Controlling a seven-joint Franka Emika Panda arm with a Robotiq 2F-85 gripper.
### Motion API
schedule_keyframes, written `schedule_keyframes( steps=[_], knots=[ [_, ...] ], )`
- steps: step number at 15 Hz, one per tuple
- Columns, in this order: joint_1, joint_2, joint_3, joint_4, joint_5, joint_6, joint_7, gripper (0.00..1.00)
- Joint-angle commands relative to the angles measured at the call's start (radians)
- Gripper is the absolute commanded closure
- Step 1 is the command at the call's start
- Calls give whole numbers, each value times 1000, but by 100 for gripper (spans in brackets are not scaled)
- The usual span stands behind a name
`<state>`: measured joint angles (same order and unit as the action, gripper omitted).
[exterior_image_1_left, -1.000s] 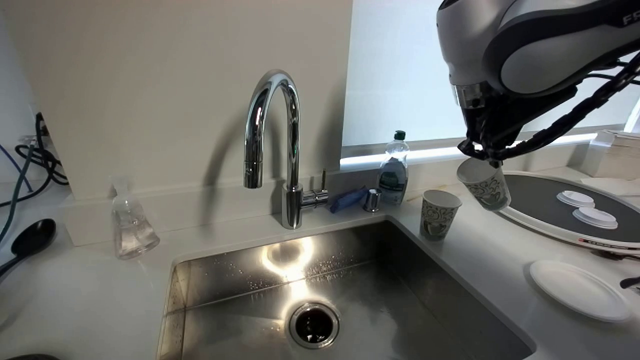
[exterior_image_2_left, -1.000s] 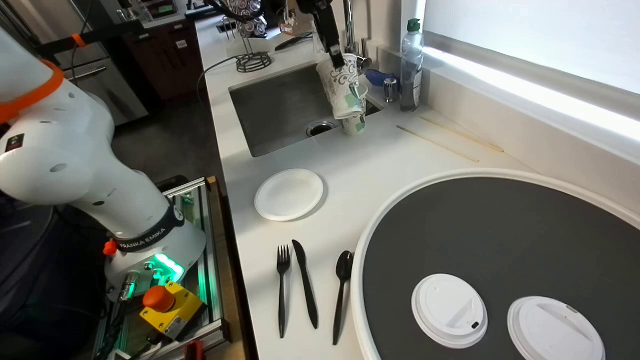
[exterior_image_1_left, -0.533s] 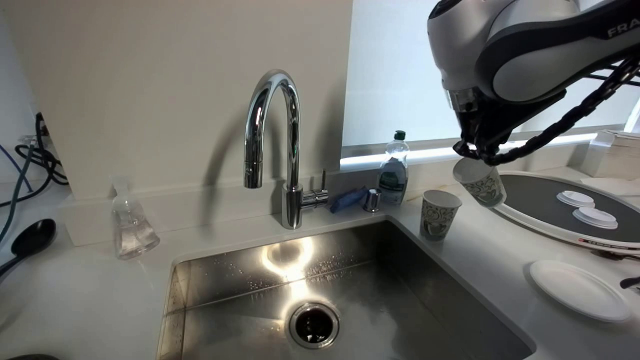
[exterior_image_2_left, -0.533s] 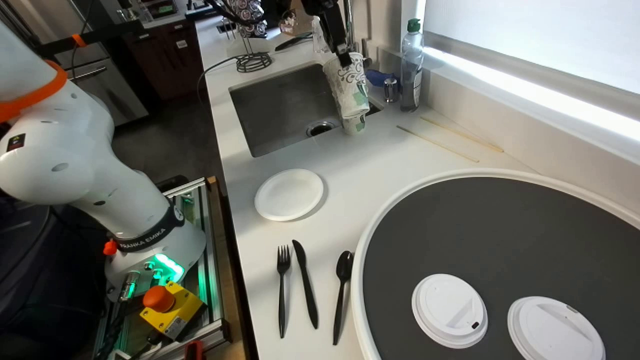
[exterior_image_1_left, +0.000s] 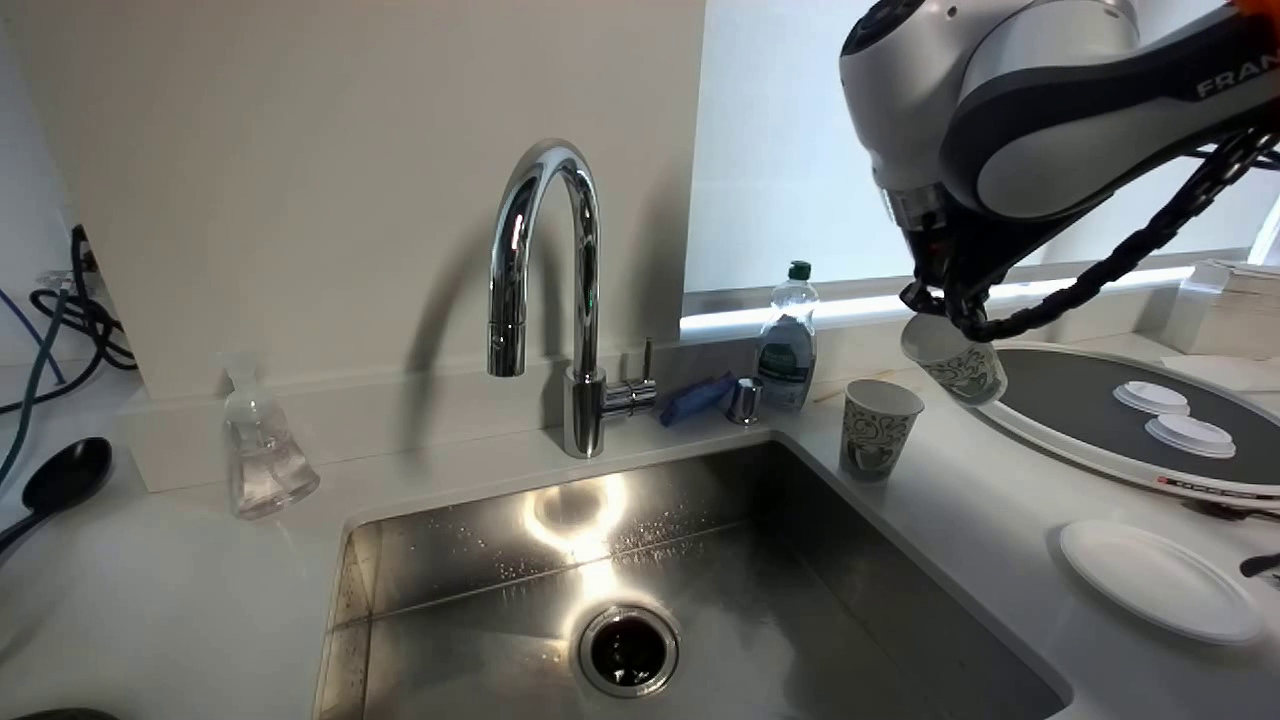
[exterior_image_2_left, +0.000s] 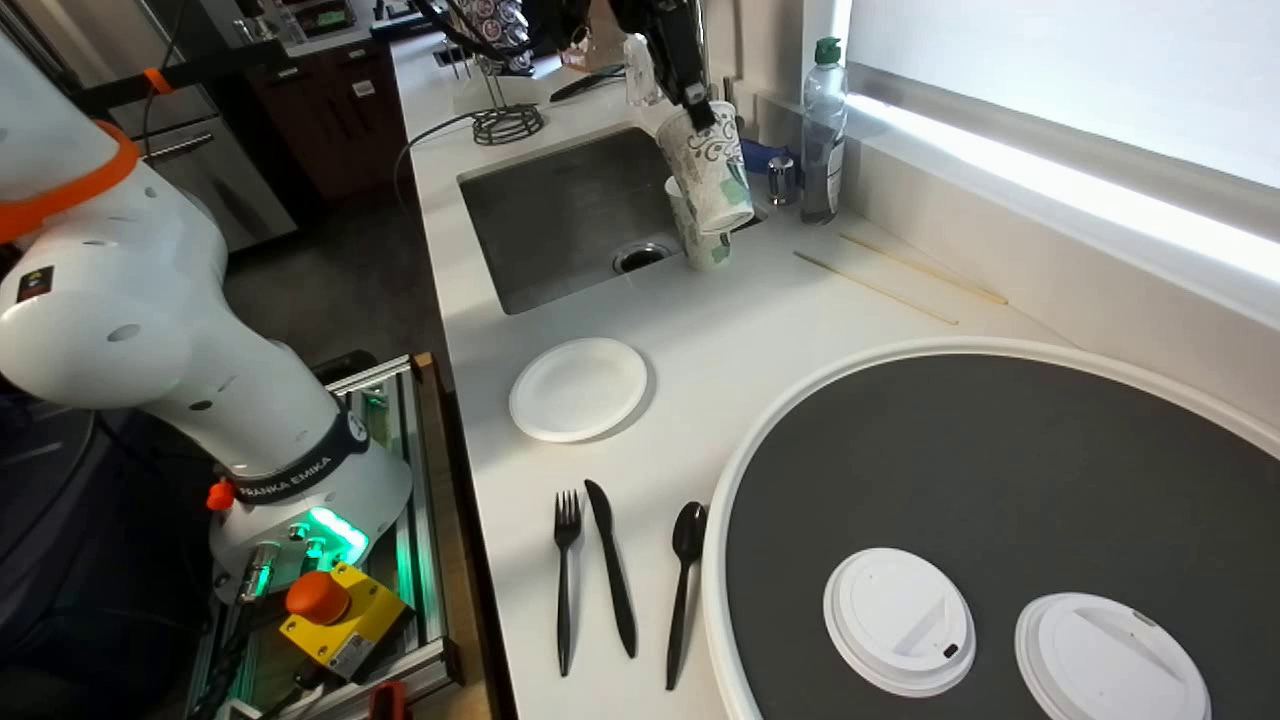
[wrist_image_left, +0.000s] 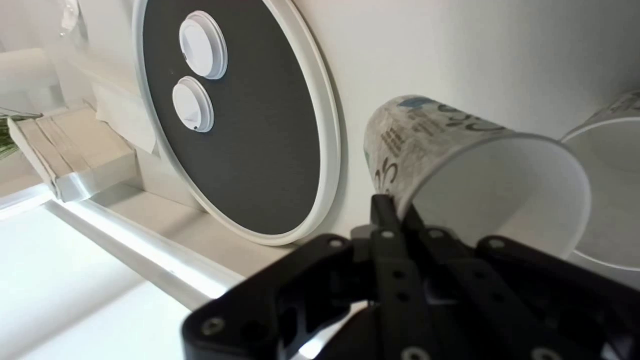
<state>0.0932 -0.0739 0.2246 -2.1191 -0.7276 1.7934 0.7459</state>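
Observation:
A patterned paper cup (wrist_image_left: 425, 135) hangs in the air, its near wall pinched at the rim by my gripper (wrist_image_left: 398, 210). One finger (wrist_image_left: 382, 210) is outside the cup and the other inside it. In both exterior views this held cup (exterior_image_1_left: 962, 372) leans over, its mouth up toward the left and its base down to the right. Beside and below it, a second patterned cup (exterior_image_1_left: 876, 432) stands upright on the counter by the sink corner. The raised cup partly covers that standing cup (exterior_image_2_left: 708, 252) in an exterior view. Whether either cup holds anything, I cannot tell.
A steel sink (exterior_image_1_left: 780, 610) with a chrome faucet (exterior_image_1_left: 508, 270) lies left of the cups. Behind stands a soap bottle (exterior_image_1_left: 787, 350). A white plate (exterior_image_2_left: 578, 390), black fork (exterior_image_2_left: 564, 580), knife (exterior_image_2_left: 612, 570), spoon (exterior_image_2_left: 688, 545) and round grey tray (exterior_image_2_left: 960, 450) with lids (exterior_image_2_left: 898, 620) are nearby.
My gripper has shifted the held cup left and slightly up in an exterior view, rightward in an exterior view from across. The cup leans a little more. The standing cup has not moved.

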Motion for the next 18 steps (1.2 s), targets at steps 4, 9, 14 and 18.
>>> schedule_keyframes(
  steps=[4, 9, 14, 18],
  knots=[
    [29, 34, -8, 29, -64, -60, 24, 99],
    [43, 49, -8, 44, -88, -81, 29, 99],
    [55, 52, -8, 46, -108, -95, 22, 99],
    [66, 53, -3, 43, -142, -115, 24, 99]
  ],
)
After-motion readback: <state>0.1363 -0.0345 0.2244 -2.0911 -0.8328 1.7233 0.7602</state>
